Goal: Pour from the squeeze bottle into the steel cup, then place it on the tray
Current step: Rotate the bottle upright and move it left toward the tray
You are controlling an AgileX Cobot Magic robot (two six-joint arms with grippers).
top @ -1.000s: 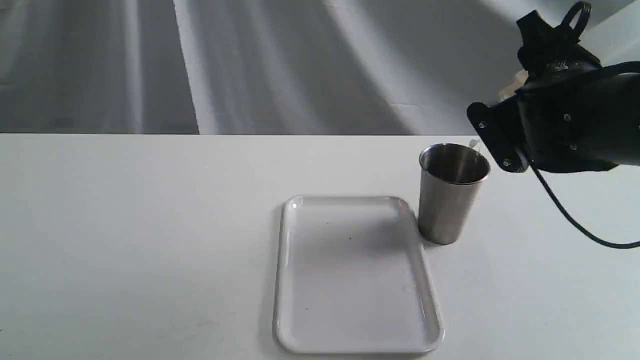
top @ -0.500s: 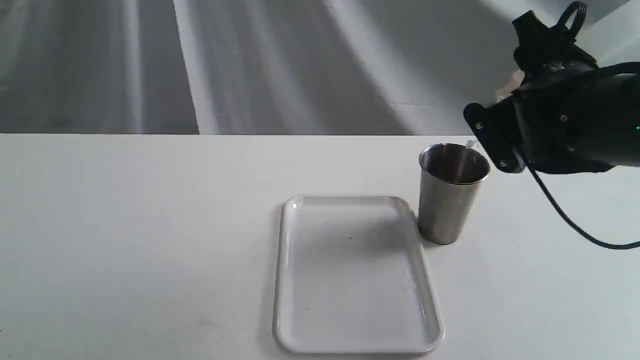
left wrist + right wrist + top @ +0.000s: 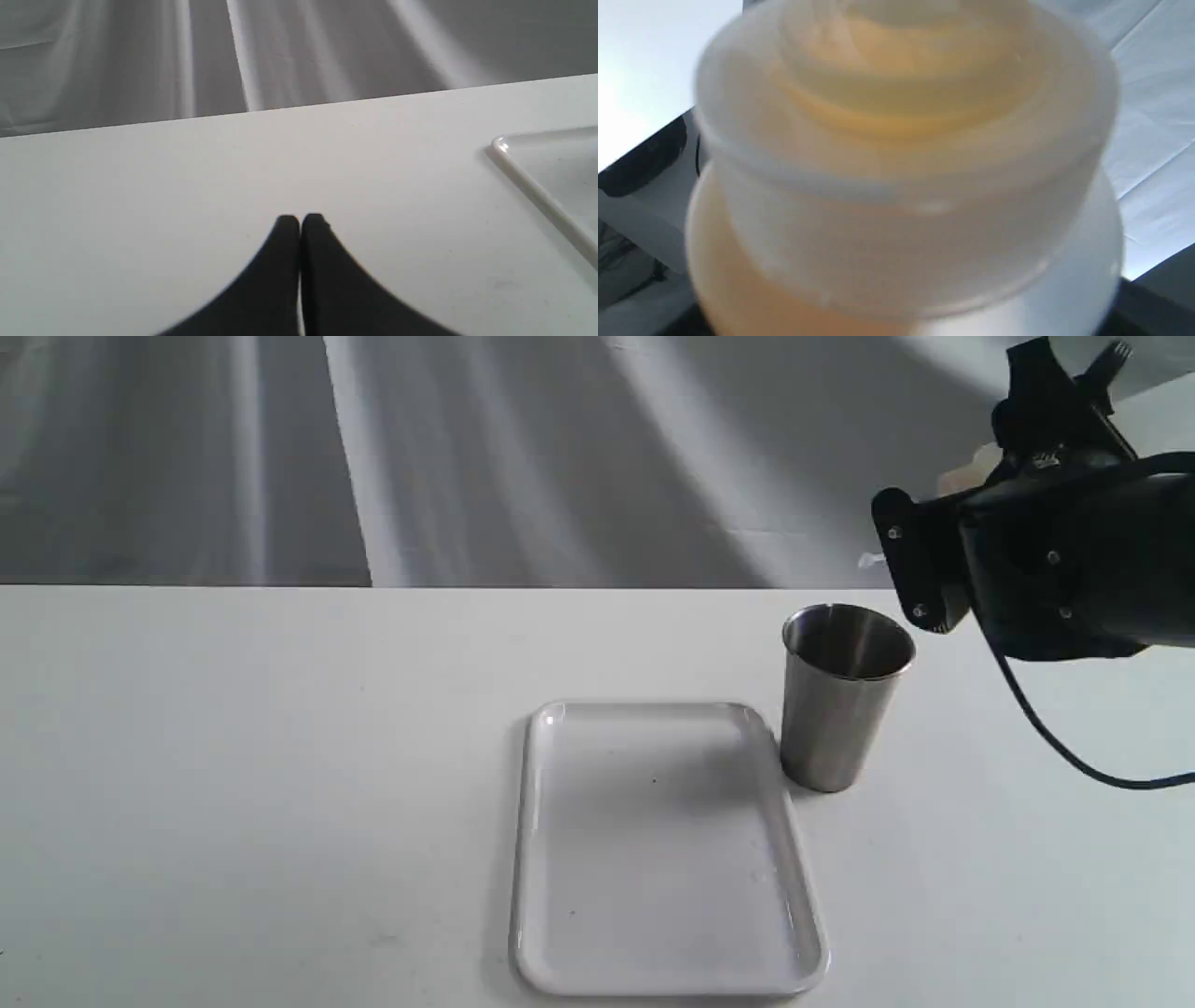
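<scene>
Nearest the exterior camera, the tray [image 3: 527, 859] lies flat on the white table [image 3: 233, 784], long side running away from the viewer, its white bed showing only a few tiny dark specks. Just beside the tray's far right corner stands the steel cup [image 3: 840, 719], upright and mouth up. Only brushed metal wall shows inside, and whether liquid lies at the bottom cannot be told. Above and just beyond the cup, the right arm [image 3: 1074, 569] reaches in from the right. The right gripper [image 3: 1004, 476], mostly hidden behind the black wrist, is clamped around the squeeze bottle [image 3: 906, 186], which hangs in the air clear of cup and tray. The bottle lies tilted, long axis slanting down to the left, and its nozzle [image 3: 868, 560] sits higher than the cup's far right rim. Amber liquid partly fills the translucent body, blurred in the right wrist view. The left gripper [image 3: 300, 224] hovers over bare table near a tray corner, fingers pressed together on nothing. Grey draped cloth [image 3: 467, 457] hangs behind.
</scene>
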